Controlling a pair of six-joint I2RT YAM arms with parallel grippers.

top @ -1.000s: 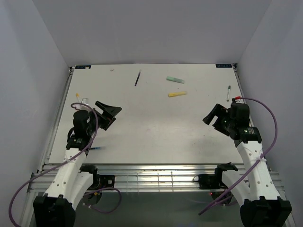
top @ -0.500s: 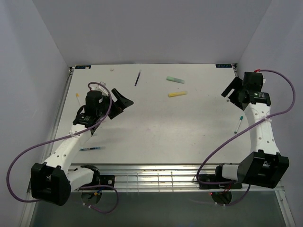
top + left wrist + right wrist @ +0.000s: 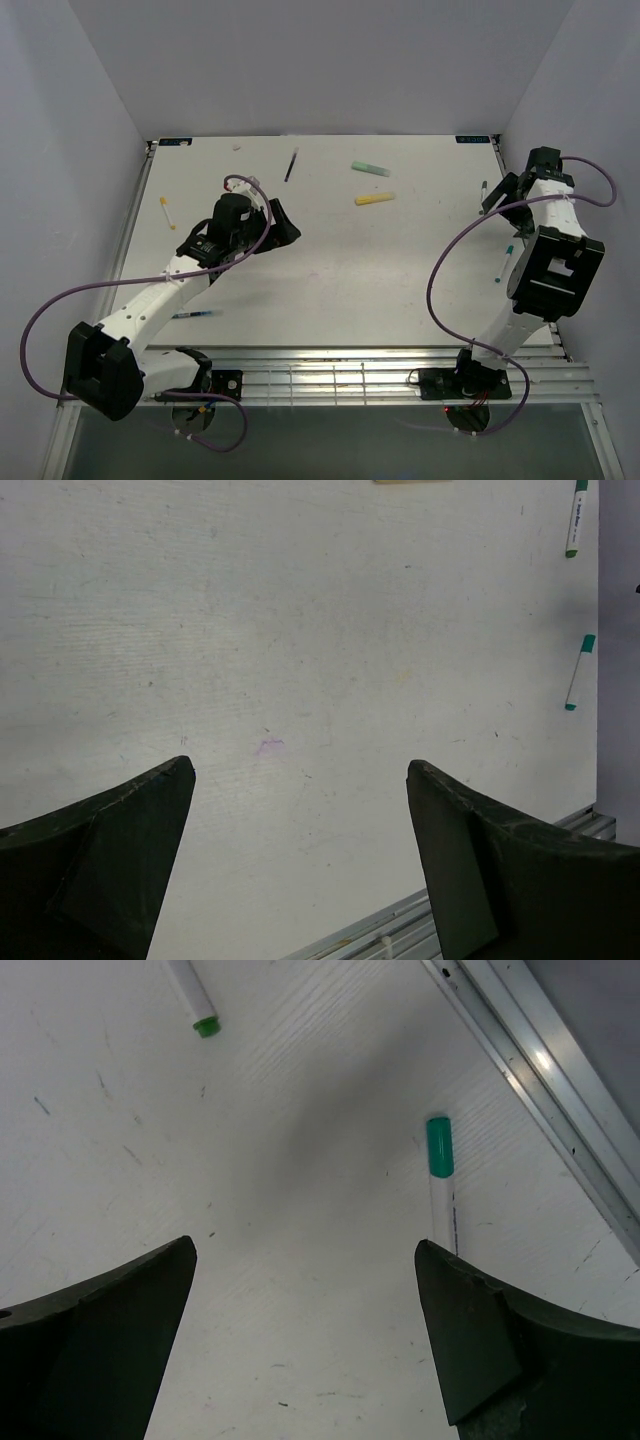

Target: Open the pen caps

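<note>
Right arm swung outward, we are holding left gripper [image 3: 298,768] and right gripper [image 3: 305,1250] spread, empty, to pinch the light, slick teal cap [image 3: 438,1147] midway

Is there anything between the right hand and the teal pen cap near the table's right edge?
Nothing visible stands between them. The right hand hangs open over bare table, and the teal pen cap lies uncovered just ahead of one finger, near the metal rail.
</note>
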